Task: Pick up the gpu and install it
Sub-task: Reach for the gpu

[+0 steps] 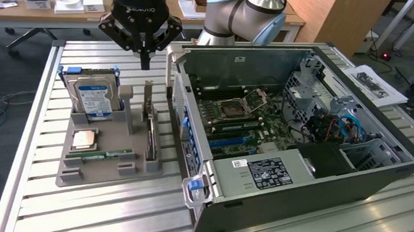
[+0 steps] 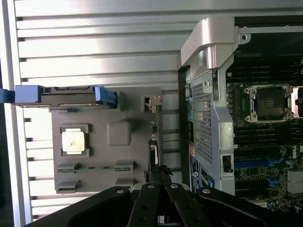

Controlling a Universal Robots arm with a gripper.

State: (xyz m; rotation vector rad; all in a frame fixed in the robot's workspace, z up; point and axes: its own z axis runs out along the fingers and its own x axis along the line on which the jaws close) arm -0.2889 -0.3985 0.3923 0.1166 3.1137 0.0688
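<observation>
The gpu (image 1: 149,126) is a thin dark card standing on edge in a slot of the grey holder (image 1: 98,170), at the side nearest the computer case. From the wrist it shows edge-on, the gpu (image 2: 153,142) being a narrow dark strip. My gripper (image 1: 145,64) hangs above the card with its fingers shut together on nothing. In the wrist view the gripper (image 2: 160,174) sits just over one end of the card. The open case (image 1: 296,174) shows the motherboard (image 1: 242,118) with blue slots (image 2: 255,163).
The holder (image 2: 120,135) also carries an upright silver hard drive (image 1: 94,99), a flat processor chip (image 1: 84,139) and a green memory stick (image 1: 109,155). All stand on a slatted aluminium table (image 1: 102,211). Papers (image 1: 375,85) lie beyond the case.
</observation>
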